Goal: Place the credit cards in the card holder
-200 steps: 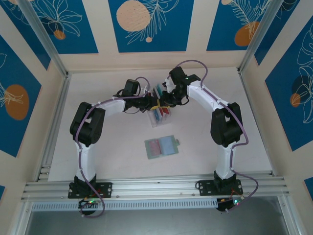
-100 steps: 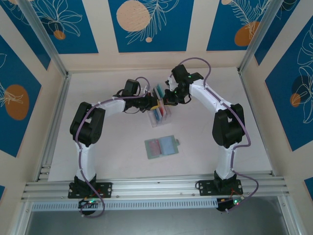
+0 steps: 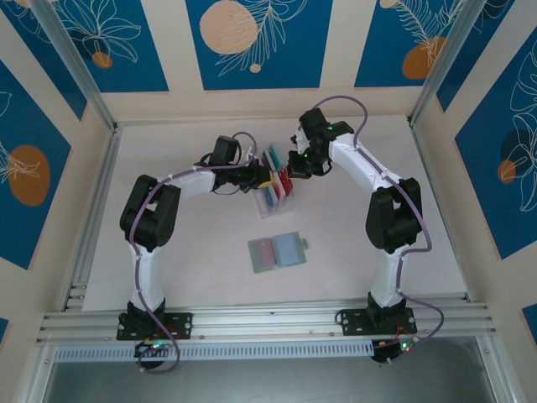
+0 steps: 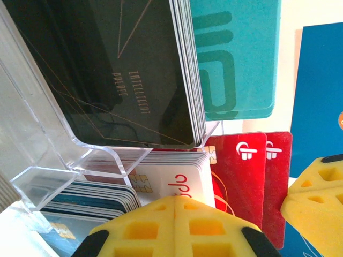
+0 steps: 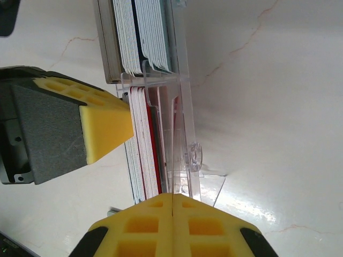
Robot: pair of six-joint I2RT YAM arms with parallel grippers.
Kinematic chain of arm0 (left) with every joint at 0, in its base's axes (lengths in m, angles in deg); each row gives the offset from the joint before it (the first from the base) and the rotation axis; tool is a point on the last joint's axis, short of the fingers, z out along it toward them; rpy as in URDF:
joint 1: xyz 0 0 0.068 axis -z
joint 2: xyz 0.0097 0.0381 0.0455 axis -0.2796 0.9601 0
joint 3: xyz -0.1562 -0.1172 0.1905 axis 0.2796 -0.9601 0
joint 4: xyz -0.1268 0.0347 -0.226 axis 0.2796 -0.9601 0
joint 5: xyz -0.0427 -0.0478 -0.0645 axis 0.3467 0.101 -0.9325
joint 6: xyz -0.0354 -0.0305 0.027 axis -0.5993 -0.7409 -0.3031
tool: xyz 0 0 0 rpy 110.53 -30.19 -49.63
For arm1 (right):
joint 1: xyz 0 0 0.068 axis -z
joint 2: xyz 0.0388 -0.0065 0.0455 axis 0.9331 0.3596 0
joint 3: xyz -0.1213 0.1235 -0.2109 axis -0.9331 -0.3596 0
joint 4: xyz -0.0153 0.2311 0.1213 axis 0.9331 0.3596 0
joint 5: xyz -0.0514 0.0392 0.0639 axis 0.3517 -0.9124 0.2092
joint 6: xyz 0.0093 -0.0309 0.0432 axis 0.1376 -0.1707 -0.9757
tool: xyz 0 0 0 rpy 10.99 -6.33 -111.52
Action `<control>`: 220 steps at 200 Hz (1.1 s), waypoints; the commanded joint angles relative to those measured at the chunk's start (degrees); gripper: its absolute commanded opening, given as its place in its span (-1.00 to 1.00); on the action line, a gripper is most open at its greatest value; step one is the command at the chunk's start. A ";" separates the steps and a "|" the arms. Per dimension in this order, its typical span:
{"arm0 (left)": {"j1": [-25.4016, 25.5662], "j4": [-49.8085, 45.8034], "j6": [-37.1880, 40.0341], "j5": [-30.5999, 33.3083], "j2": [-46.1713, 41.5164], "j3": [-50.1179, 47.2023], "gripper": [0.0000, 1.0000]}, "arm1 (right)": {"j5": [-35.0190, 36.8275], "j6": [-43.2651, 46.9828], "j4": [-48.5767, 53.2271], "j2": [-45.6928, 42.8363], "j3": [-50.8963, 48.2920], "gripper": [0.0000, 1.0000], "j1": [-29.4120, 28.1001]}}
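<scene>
The credit cards stand in a clear slotted rack [image 3: 273,201] mid-table: teal ones [image 4: 241,53], a dark stack [image 4: 107,69], a white stack [image 4: 177,179] and red ones [image 4: 236,176]. My left gripper [image 3: 267,179] is shut with nothing between its pads, its tip [image 4: 176,199] against the white stack from the left. My right gripper [image 3: 289,173] comes in from the right, pads [image 5: 172,195] shut on the thin edge of a red card [image 3: 284,177] that stands a little above the rack. The card holder [image 3: 277,251] lies open and flat nearer the bases, pink and blue pockets up.
The rack's clear wall [image 5: 187,134] stands right beside the pinched card. Both wrists crowd over the rack. Bare pale tabletop [image 3: 377,210] spreads to the right, and an aluminium rail [image 3: 268,319] runs along the near edge.
The right gripper has closed its jaws at the rack's red cards, and its arm has shifted slightly right and up. The left arm has stayed put.
</scene>
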 commanded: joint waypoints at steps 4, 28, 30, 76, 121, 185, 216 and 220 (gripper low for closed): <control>-0.43 0.99 0.32 -0.79 1.26 0.05 -0.90 | -0.39 -0.57 0.90 -3.41 1.17 -1.00 0.31; -0.64 0.40 0.64 -1.01 0.70 0.40 -0.90 | 0.40 -0.96 0.12 -4.89 1.10 -1.00 0.37; -0.64 0.38 0.62 -1.01 0.65 0.45 -0.90 | 0.50 -1.05 -0.01 -5.13 1.08 -1.00 0.39; -1.47 -1.45 1.47 -1.89 -1.79 1.38 -0.90 | 3.97 -2.77 -2.28 -9.70 -0.20 -1.00 0.94; -2.42 -2.08 1.56 -2.75 -5.69 0.47 -0.89 | 5.16 -3.70 -3.23 -12.60 -1.96 -1.00 1.42; -2.56 -4.96 4.80 -0.62 -19.43 -11.44 -0.88 | -2.59 -4.79 -9.69 -25.99 -16.33 -1.00 0.47; -0.03 -12.02 10.11 4.19 -26.61 -19.35 -0.87 | -12.29 -5.70 -15.95 -33.42 -28.77 -1.00 -0.49; 0.57 -12.83 10.76 4.92 -27.25 -20.32 -0.87 | -13.19 -5.81 -16.95 -34.10 -30.60 -1.00 -0.79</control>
